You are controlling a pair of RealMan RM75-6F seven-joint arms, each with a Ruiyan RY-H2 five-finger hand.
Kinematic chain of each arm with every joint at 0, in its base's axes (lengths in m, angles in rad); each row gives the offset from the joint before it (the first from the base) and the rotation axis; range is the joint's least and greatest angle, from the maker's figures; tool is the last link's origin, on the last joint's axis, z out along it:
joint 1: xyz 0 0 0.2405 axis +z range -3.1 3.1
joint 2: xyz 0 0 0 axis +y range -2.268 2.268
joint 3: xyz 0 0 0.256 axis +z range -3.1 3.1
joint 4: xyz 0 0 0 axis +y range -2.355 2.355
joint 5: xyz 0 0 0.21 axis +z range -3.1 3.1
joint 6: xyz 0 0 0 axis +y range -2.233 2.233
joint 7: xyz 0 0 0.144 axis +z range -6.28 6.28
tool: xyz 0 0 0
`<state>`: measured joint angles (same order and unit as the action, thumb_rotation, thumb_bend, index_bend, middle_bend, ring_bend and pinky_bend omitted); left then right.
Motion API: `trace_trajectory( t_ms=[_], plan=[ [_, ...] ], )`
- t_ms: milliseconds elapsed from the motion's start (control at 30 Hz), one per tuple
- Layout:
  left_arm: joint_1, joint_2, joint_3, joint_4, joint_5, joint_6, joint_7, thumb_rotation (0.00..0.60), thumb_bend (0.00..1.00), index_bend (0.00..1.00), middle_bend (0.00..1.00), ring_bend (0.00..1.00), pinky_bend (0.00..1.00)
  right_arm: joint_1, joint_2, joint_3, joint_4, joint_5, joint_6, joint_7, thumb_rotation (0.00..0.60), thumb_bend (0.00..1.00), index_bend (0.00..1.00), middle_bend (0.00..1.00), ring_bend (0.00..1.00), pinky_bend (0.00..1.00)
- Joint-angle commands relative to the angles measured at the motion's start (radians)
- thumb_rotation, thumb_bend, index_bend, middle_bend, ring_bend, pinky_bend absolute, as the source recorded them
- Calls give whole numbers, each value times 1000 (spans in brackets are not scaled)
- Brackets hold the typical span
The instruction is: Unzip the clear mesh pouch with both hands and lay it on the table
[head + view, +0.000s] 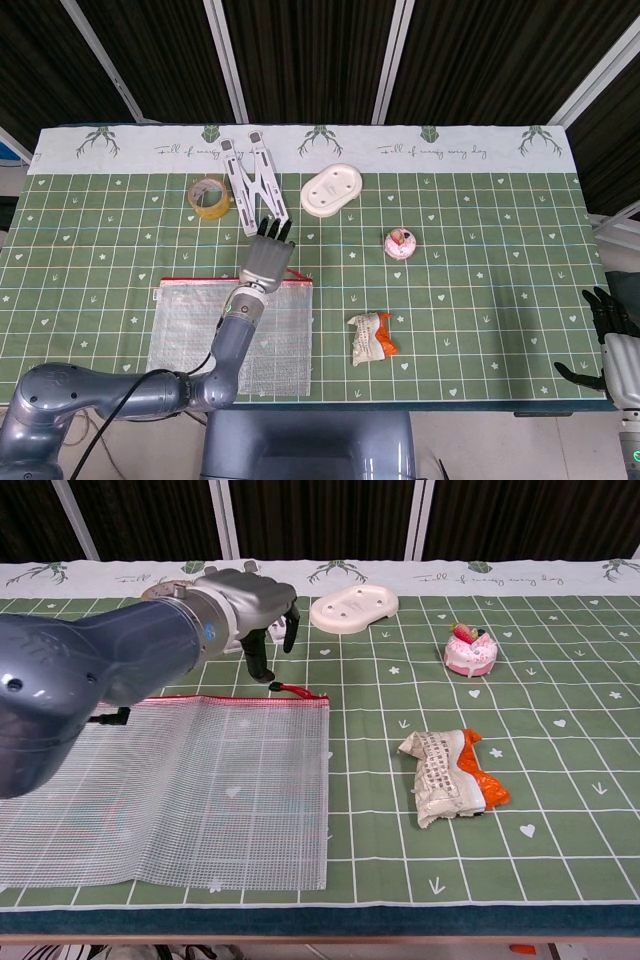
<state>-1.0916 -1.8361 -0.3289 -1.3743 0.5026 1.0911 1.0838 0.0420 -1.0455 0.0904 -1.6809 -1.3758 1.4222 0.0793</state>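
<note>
The left hand (267,262) hangs over the table (480,250), fingers apart and pointing down in the chest view, holding nothing; whether a fingertip touches the cloth cannot be told. Right below and just in front of it lies the pouch (170,785): flat, clear white mesh, the green grid showing through, a red zip (190,698) running along its far edge and looking closed. The red pull (290,690) sits at the zip's right end, just beside the thumb side of the hand, apart from it as far as the chest view shows. The left forearm crosses over the pouch's left half in the chest view.

Beyond the hand stands the white stand (252,183), partly hidden by it in the chest view; further left of that, the tape roll (209,196). Beyond and to the right, the white dish (331,189). Well to the right, the pink cake (470,651), and nearer the table's front edge a crumpled wrapper (450,777).

The right hand (612,335) is far off at the table's right corner, fingers spread, nothing in it.
</note>
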Motion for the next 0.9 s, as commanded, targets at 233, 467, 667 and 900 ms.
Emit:
trace_trajectory(
  t_ms=[233,467,667,900],
  plan=[
    [-53,-69,11,102,-47,-24,26,600,295,438,50,0,0,-2,4,2,-5,5,0,7,600,164,0,0,0,207],
    [-78,-118,7,187,-67,-44,26,600,295,458,57,0,0,-1,7,3,-9,12,-5,12,600,165,0,0,0,207],
    [-93,-151,9,241,-59,-64,15,600,295,472,67,0,0,-1,8,5,-11,19,-9,16,600,166,0,0,0,207],
    [-96,-162,11,269,-54,-69,15,600,295,488,75,0,0,-2,8,4,-8,9,0,11,600,169,0,0,0,207]
  ],
)
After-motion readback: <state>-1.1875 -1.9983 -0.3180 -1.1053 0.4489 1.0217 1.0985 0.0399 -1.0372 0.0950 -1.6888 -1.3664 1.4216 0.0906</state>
